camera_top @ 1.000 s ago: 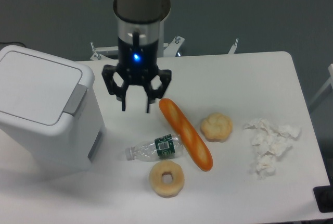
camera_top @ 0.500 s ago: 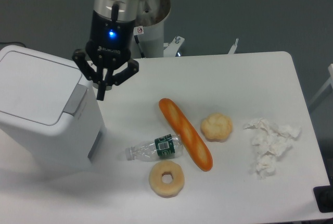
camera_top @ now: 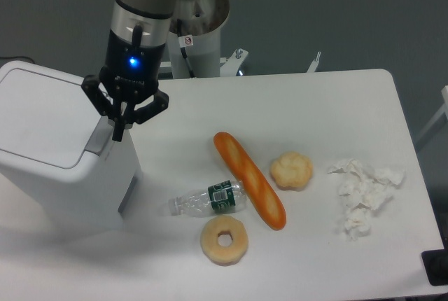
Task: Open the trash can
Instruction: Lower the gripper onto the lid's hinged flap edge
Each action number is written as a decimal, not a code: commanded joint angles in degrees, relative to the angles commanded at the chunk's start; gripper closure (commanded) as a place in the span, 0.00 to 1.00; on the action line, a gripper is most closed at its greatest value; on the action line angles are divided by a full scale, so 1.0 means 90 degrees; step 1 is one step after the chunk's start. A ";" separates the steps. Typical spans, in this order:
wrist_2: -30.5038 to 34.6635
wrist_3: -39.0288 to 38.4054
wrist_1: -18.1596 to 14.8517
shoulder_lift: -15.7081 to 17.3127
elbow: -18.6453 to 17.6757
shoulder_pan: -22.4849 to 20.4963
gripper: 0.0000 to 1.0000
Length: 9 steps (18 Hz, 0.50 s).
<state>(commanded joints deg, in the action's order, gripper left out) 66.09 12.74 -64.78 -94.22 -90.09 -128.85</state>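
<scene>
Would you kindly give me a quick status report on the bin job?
Gripper shut, empty, tips over the grey push tab. Trash can lid down, not opened. Nothing in the way.

Black two-finger gripper hangs w/ closed tips right over grey push tab of big white plastic trash can, nothing btwn. Clear plastic bottle + long orange baguette lie well to the right, bare white table behind.
</scene>
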 joint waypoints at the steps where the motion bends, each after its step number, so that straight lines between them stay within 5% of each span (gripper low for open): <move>1: 0.0000 0.0000 0.0000 0.0000 0.0000 0.0000 0.97; 9: -0.0010 -0.0010 -0.0010 0.0000 -0.0010 0.0059 0.97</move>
<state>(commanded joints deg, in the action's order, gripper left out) 66.01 12.66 -64.86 -94.22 -90.18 -128.32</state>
